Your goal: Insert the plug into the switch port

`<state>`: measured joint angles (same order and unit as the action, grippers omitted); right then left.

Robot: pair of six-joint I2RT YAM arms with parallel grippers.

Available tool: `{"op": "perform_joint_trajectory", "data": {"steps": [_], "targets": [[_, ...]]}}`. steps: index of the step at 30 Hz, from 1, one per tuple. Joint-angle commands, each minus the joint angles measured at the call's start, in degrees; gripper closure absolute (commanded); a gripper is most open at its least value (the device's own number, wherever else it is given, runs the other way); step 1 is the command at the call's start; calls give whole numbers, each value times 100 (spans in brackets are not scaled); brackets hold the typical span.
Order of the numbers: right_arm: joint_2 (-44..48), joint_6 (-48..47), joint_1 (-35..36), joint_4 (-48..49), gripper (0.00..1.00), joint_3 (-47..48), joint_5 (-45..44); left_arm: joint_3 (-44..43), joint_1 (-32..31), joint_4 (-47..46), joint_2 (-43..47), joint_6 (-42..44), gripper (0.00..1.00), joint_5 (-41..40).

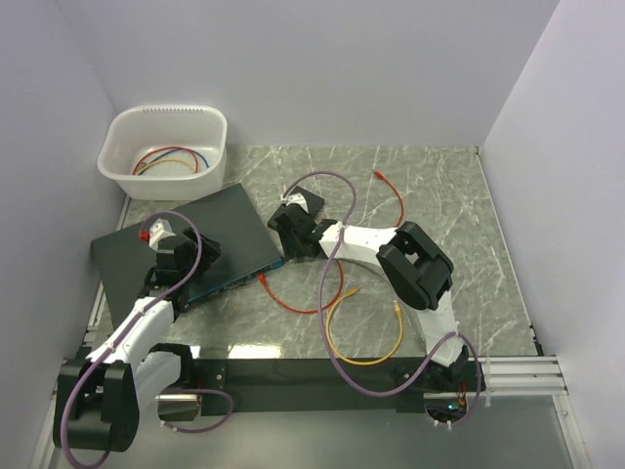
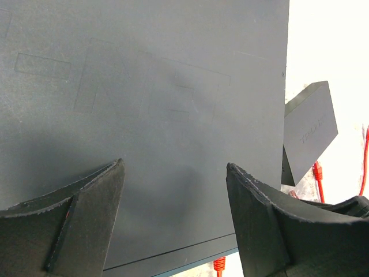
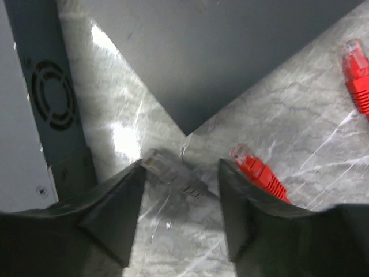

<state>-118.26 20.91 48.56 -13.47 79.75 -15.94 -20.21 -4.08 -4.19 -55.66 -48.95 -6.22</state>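
Observation:
The black switch (image 1: 181, 234) lies at the left, its teal front face (image 1: 234, 280) towards the table's middle; single ports do not show. My left gripper (image 1: 190, 259) is open and empty just above the switch top (image 2: 144, 86). One red plug (image 1: 264, 278) lies on the marble by the front face and shows at the bottom of the left wrist view (image 2: 219, 264). My right gripper (image 1: 288, 230) is open and low over the table. In the right wrist view it (image 3: 181, 164) straddles a grey plug (image 3: 173, 173). A second red plug (image 3: 256, 167) lies just outside its right finger.
A small black box (image 1: 308, 200) sits right of the switch, also in the left wrist view (image 2: 308, 130). Another red plug (image 3: 357, 75) lies further off. An orange-yellow cable (image 1: 361, 357) loops at the front. A white basin (image 1: 117, 137) with cables stands at the back left. The switch's vented side (image 3: 55, 95) is close by.

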Motion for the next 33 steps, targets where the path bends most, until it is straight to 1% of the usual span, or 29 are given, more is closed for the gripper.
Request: {"op": "perform_joint_trajectory", "data": {"steps": [1, 4, 5, 6, 7, 9, 12, 13, 15, 16, 17, 18, 19, 20, 21, 22, 23, 25, 26, 27, 28, 30, 32, 33], "targets": [[-154, -8, -109, -59, 42, 217, -32, 43, 21, -135, 29, 96, 23, 77], [-163, 10, -136, -24, 52, 164, -5, 34, 21, -135, 29, 96, 23, 77], [-154, 10, -136, -15, 59, 138, -5, 34, 21, -126, 29, 96, 23, 77], [-145, 27, -136, 20, 63, 77, 4, 34, 21, -126, 37, 96, 23, 77], [-119, 28, -144, 46, 69, 41, 30, 34, 21, -126, 29, 96, 23, 77], [-40, 80, -136, 151, 73, -125, 82, 34, 21, -126, 29, 96, 23, 77], [355, 150, -127, 450, 83, -538, 223, 34, 21, -126, 37, 96, 23, 77], [643, 159, -136, 521, 87, -652, 249, 34, 21, -126, 38, 96, 24, 77], [1004, 151, -136, 670, 91, -976, 258, 61, 21, -161, 72, 105, 24, 77], [1398, 151, -127, 706, 96, -1092, 276, 69, 21, -188, 90, 122, 27, 68], [1593, 142, -127, 723, 98, -1180, 302, 87, 21, -214, 116, 140, 28, 94], [1804, 151, -110, 750, 100, -1363, 416, 113, 21, -319, 160, 183, 28, 199], [2224, 168, -109, 802, 100, -1478, 495, 148, 21, -381, 195, 201, 29, 261], [2437, 177, -83, 846, 100, -1619, 557, 201, 21, -451, 231, 219, 30, 322], [2648, 151, -22, 1029, 100, -1916, 844, 227, 12, -512, 292, 254, 30, 445], [3041, 116, -4, 1153, 100, -2093, 1013, 254, 3, -635, 336, 280, 31, 533], [3219, 81, 40, 1267, 100, -2260, 1154, 298, -5, -688, 371, 307, 32, 569], [3675, -95, 145, 1750, 100, -2778, 1740, 359, -58, -872, 546, 377, 35, 979], [3791, -113, 189, 1908, 100, -2928, 1866, 438, -84, -1065, 617, 386, 35, 1121], [3897, -139, 233, 2275, 100, -3208, 2015, 473, -111, -1206, 696, 403, 35, 1306], [4020, -192, 268, 2505, 100, -3341, 2460, 509, -189, -1347, 853, 421, 35, 1682], [4073, -367, 426, 2936, 100, -3606, 2736, 605, -295, -1803, 1125, 421, 35, 2096], [4109, -499, 636, 3096, 100, -3720, 2982, 658, -549, -2085, 1337, 474, 35, 2509], [4135, -630, 725, 3131, 100, -3747, 3018, 650, -637, -2112, 1565, 483, 35, 2581]]}}
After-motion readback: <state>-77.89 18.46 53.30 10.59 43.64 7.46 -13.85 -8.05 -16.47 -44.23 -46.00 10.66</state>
